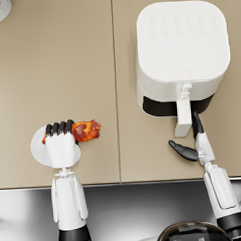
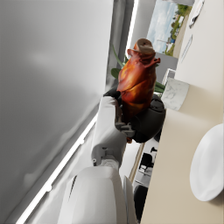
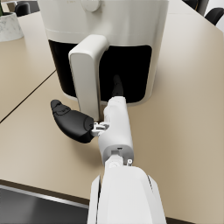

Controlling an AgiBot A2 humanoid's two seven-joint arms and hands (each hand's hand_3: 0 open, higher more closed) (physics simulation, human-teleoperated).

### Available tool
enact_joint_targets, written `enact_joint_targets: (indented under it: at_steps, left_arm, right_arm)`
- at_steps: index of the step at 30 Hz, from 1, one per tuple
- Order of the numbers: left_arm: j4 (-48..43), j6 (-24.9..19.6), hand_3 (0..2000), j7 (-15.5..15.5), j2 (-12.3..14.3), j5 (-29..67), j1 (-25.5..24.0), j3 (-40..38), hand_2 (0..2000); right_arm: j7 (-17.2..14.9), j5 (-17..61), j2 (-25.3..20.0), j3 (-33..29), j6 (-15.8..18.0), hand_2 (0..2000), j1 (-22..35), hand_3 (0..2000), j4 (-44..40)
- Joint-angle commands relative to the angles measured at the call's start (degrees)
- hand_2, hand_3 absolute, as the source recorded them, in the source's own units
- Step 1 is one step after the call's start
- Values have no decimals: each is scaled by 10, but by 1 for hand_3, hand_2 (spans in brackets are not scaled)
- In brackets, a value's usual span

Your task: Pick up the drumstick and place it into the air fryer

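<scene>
Left hand [image 1: 61, 145] grips the drumstick [image 1: 86, 130] above the plate [image 1: 39, 149], well apart from the fryer [image 1: 181, 54], whose drawer looks shut; right hand [image 1: 196, 141], fingers spread at its handle [image 1: 183, 116], holds nothing, so the drumstick could hit the closed front.

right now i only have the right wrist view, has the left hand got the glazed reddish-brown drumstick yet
Observer: Yes, the left hand grips the glazed reddish-brown drumstick, holding it above the round white plate.
Operator: where is that plate from the fryer
Observer: In the head view the plate lies left of the white air fryer, near the table's front edge.
</scene>
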Motion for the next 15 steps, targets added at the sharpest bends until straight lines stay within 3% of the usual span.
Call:
enact_joint_targets:
  at_steps: [1,5,6,7,11,15]
  left_arm:
    - [-24,0,2000,0,1,-25,21,17,2000]
    - [-32,0,2000,0,4,-125,28,35,2000]
    - [-24,0,2000,0,5,-143,28,38,2000]
    - [-21,0,2000,0,6,-156,28,43,2000]
    - [-24,0,2000,0,9,-179,27,56,2000]
    - [-36,0,2000,1,12,-186,22,92,2000]
  right_arm:
    - [0,0,-8,8,0,0,20,0,-18]
    - [0,0,-19,20,0,0,41,0,-27]
    - [0,0,-20,26,0,1361,41,327,-16]
    - [0,0,-25,30,0,2000,51,653,-19]
    - [0,2,-29,63,-54,2000,65,1960,-20]
    - [-2,3,4,115,-59,2000,31,2000,48]
